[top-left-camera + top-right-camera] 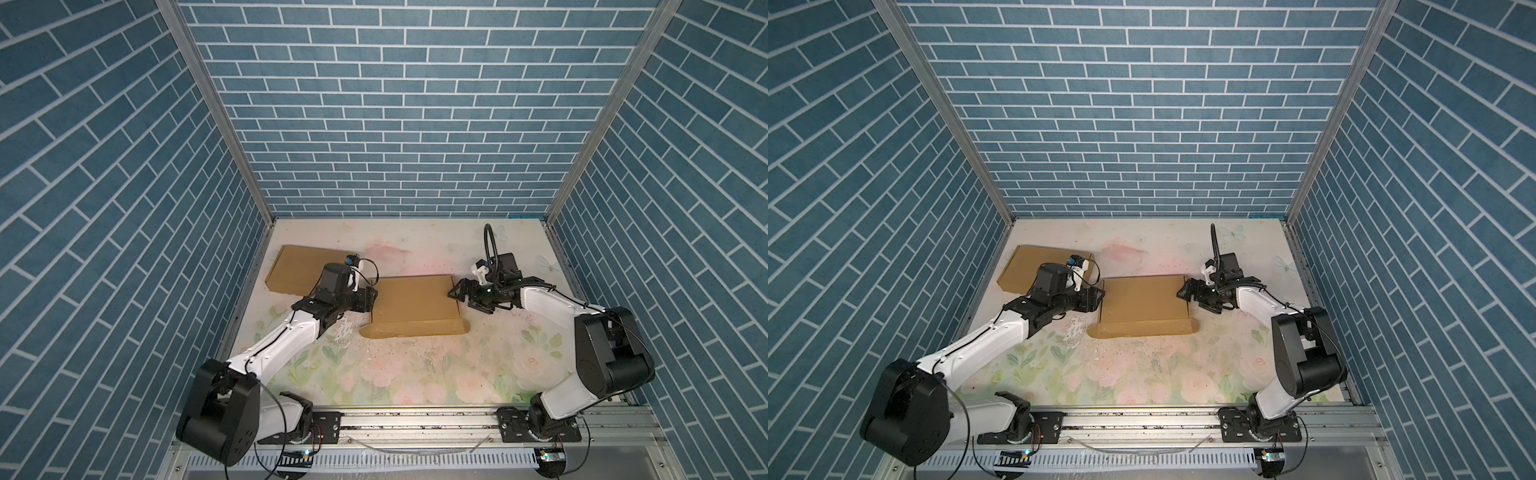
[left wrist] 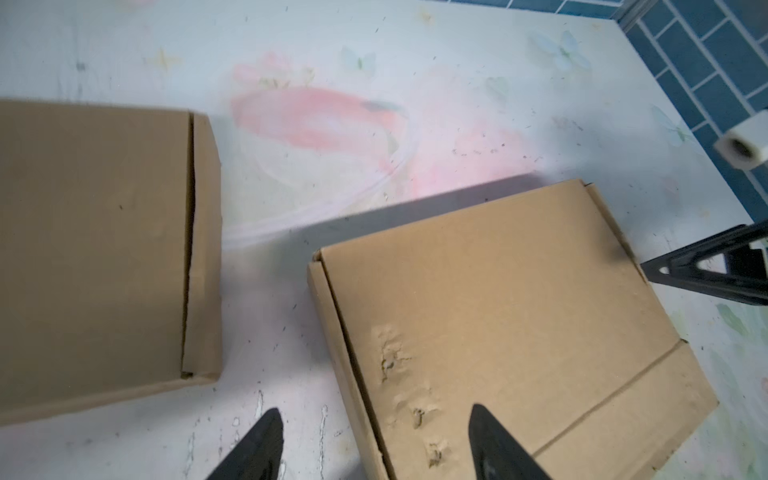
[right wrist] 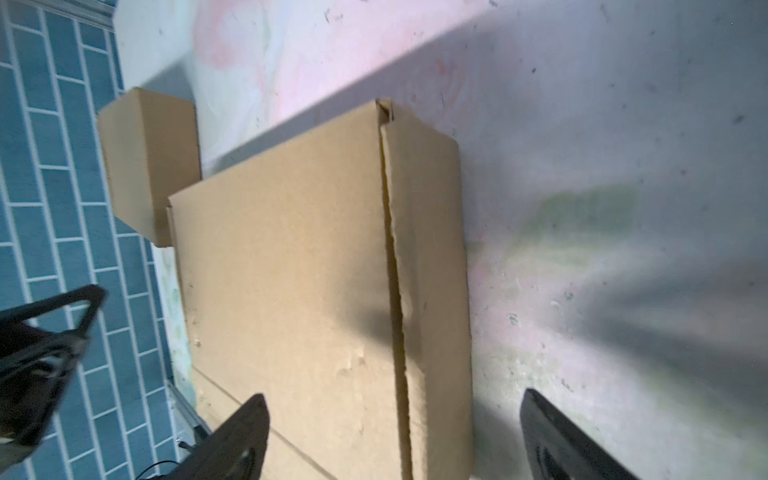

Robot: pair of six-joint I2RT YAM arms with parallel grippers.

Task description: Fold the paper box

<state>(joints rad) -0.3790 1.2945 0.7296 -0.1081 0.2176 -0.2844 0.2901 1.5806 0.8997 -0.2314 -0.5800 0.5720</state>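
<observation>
The paper box (image 1: 415, 301) is matt brown cardboard, its top dented and scuffed. The table (image 1: 415, 374) has a smooth floral print, speckled and scratched.

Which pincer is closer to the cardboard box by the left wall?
Left. The left pincer is at the left edge of the middle box, just beside the back box; the right pincer is at its right edge.
</observation>
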